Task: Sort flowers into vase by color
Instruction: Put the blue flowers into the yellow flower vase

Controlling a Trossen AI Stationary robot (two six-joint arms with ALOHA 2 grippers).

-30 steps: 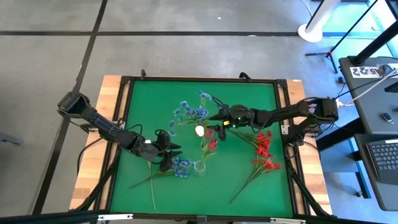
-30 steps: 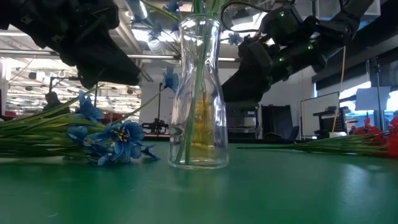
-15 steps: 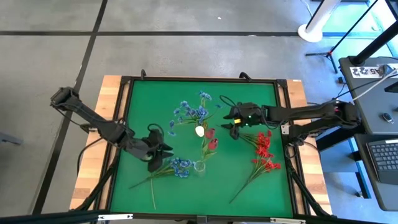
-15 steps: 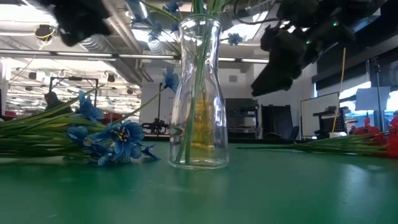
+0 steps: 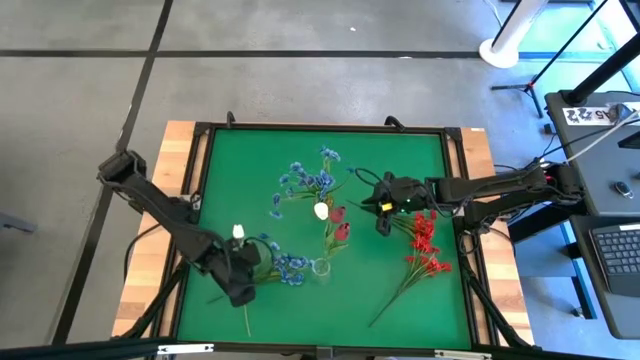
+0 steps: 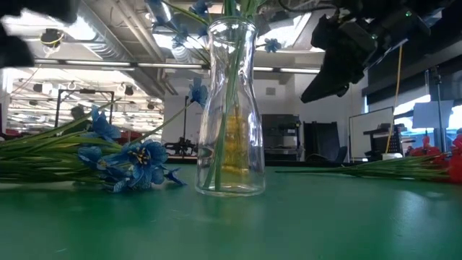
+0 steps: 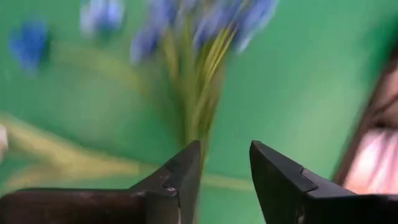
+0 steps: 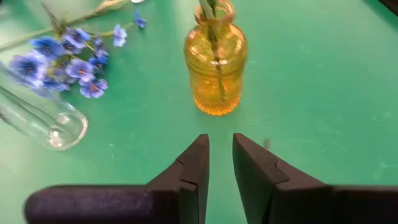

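A spray of blue flowers lies on the green mat, its stems running toward the near left. My left gripper hovers open over those stems, pointing along them toward the blossoms. The clear glass vase stands near the front middle with green stems in it. An amber vase with stems in it stands behind it. My right gripper hangs above the mat to the right of the amber vase, with a narrow gap between its fingers and nothing in it. Red and white buds show by the vases.
Red sprays lie on the mat's right side, one's stems toward the near edge, the other's toward the far left. More blue blossoms show at the far middle. A dark frame borders the mat. Bare mat lies at the far side and the near right.
My left gripper has moved toward the near edge and a little left, from beside the blue blossoms down along their stems. My right gripper has drawn back from the vases toward the table's right edge. The flowers and vases have stayed where they were.
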